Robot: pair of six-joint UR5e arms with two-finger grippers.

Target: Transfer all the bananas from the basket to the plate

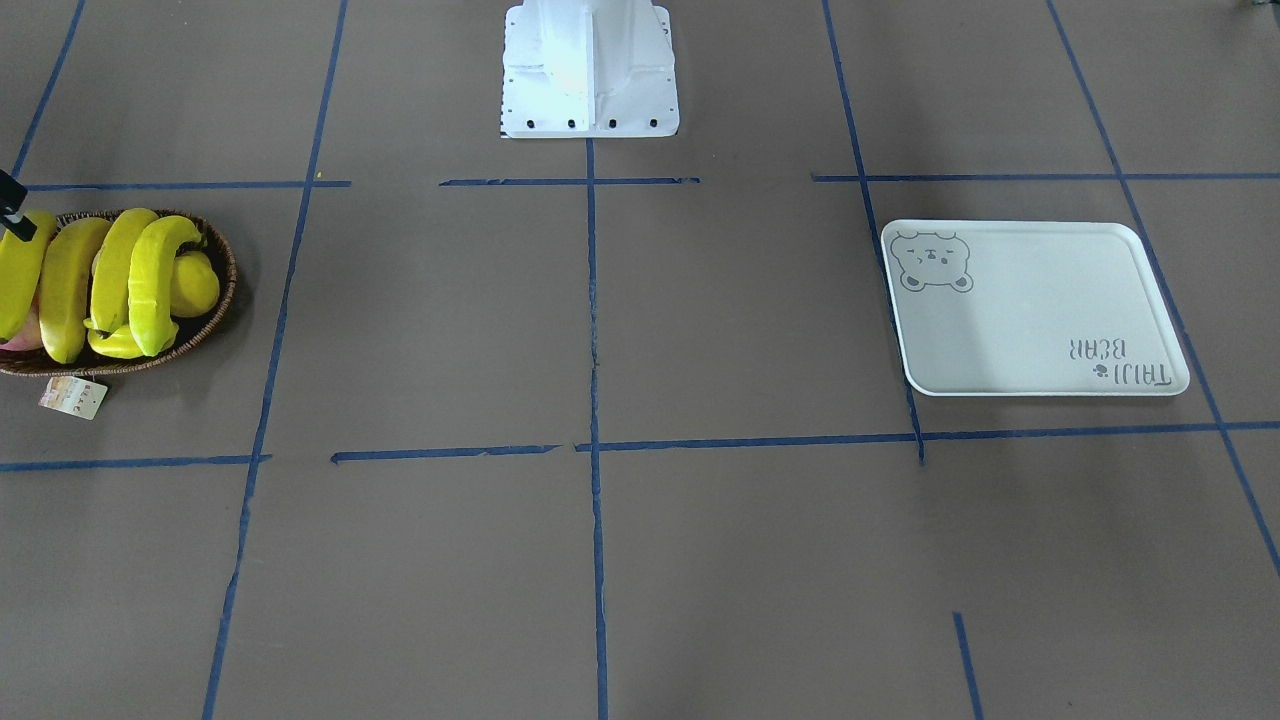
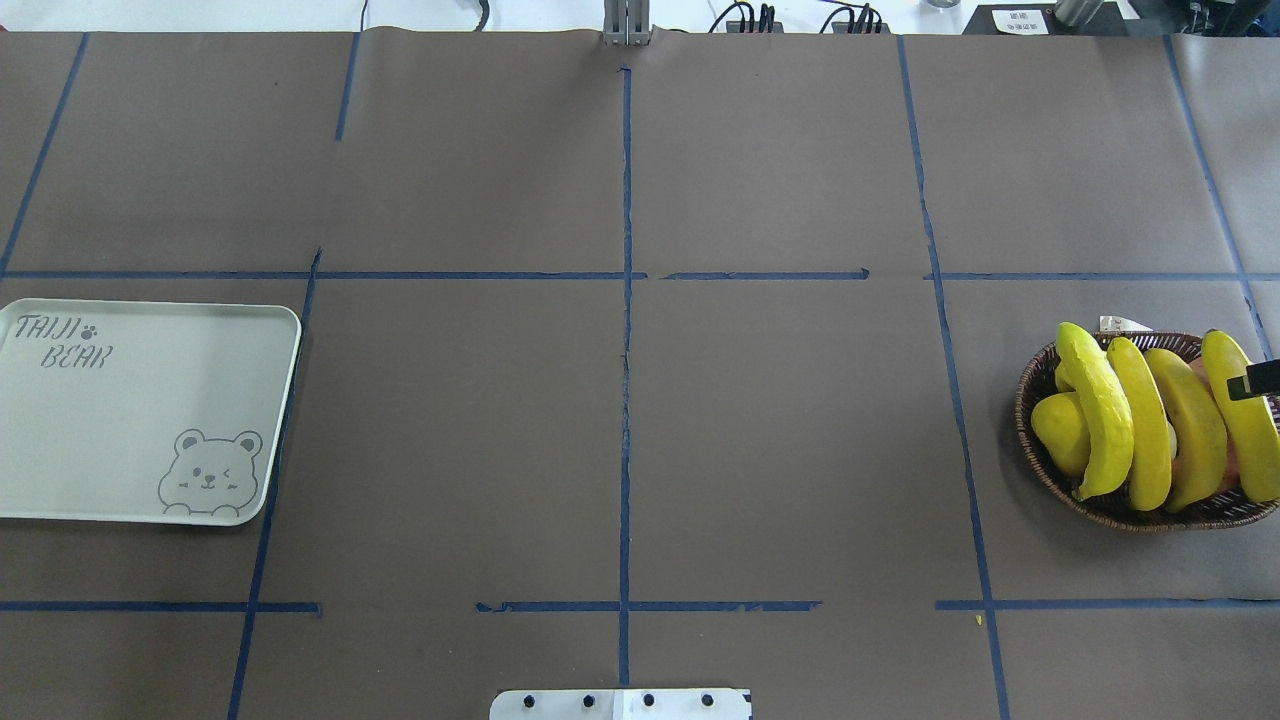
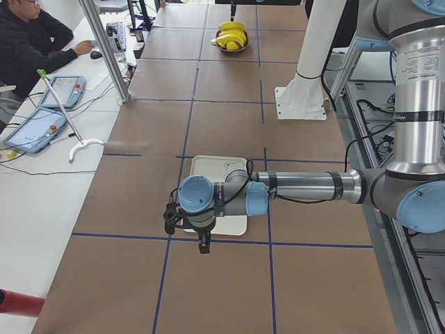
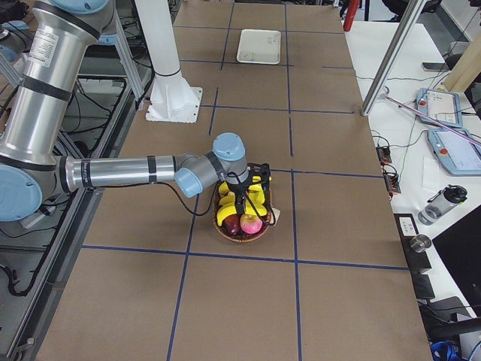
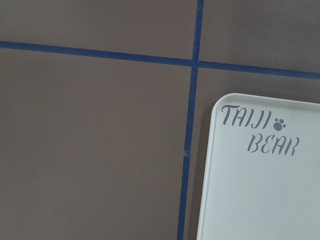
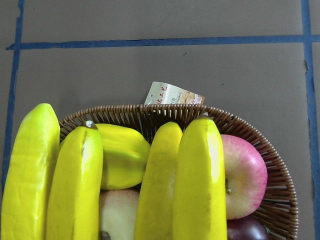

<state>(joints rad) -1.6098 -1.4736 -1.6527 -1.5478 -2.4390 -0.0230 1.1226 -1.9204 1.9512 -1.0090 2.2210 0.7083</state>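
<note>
Bananas, four of them, are lying side by side across the basket, which is sitting on the table toward the robot's right end. They are resting on top of other fruit: a red apple, a ridged yellow starfruit and a stubby yellow pear are showing between and beside them. A paper tag is hanging off the basket's rim and lying on the table just outside it. The right gripper is hovering over the basket with its fingers pointing down at the bananas. Only a black sliver of it is showing in the overhead and front views, over the outermost banana, so I cannot tell whether its fingers are apart or together, but it is not gripping the fruit. The plate is sitting well apart from the basket, toward the robot's left end, with nothing on it. The left gripper is hanging above the table just beside the plate's outer edge. It is showing in the left side view only, so I cannot tell how its fingers are standing.
</note>
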